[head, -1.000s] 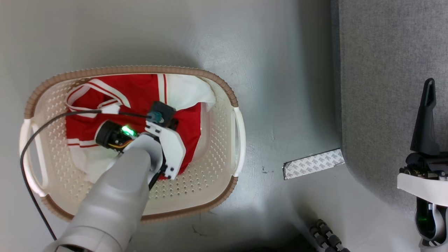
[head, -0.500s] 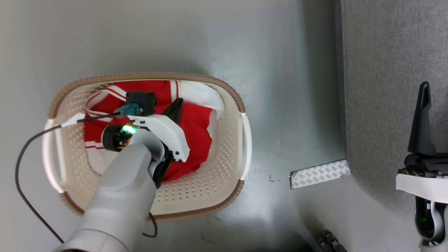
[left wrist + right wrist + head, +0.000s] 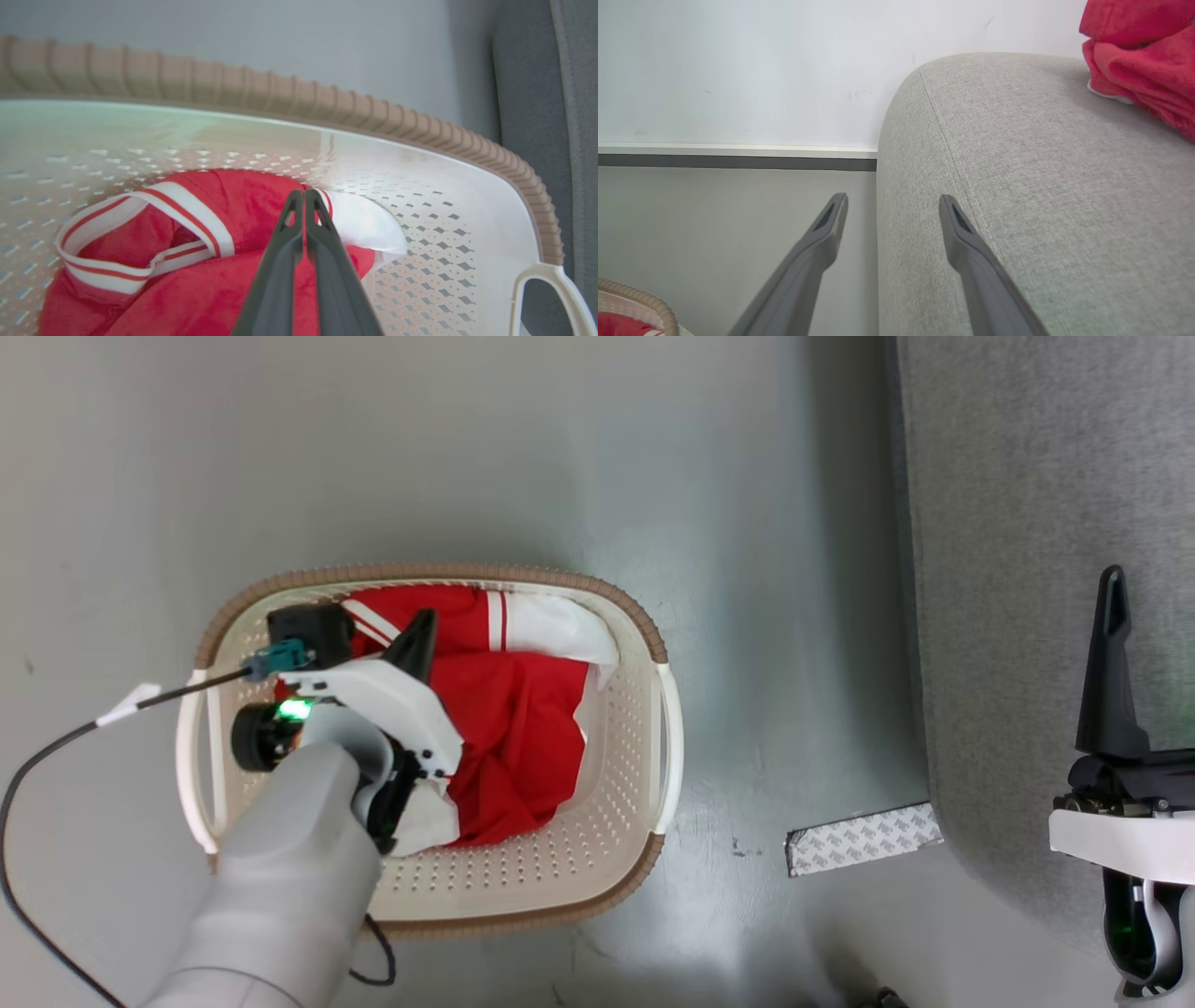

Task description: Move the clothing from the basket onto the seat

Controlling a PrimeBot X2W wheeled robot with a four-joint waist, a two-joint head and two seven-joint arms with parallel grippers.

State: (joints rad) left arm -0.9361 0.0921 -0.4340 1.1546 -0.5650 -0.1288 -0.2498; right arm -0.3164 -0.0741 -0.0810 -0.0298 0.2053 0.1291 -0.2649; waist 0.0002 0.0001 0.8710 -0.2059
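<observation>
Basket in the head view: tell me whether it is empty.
No, red and white clothing lies bunched inside the basket.

Left gripper (image 3: 304, 199) fingers pressed together, left forearm (image 3: 280, 887) angled downward; right gripper (image 3: 893, 205) fingers spread apart, empty.

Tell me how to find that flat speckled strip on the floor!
Find the big grey sofa on the right of the head view. Just by its rounded lower corner, on the shiny grey floor between sofa and basket, lies the strip. It is the one flat, pale thing there, printed all over with tiny dark marks.
</observation>
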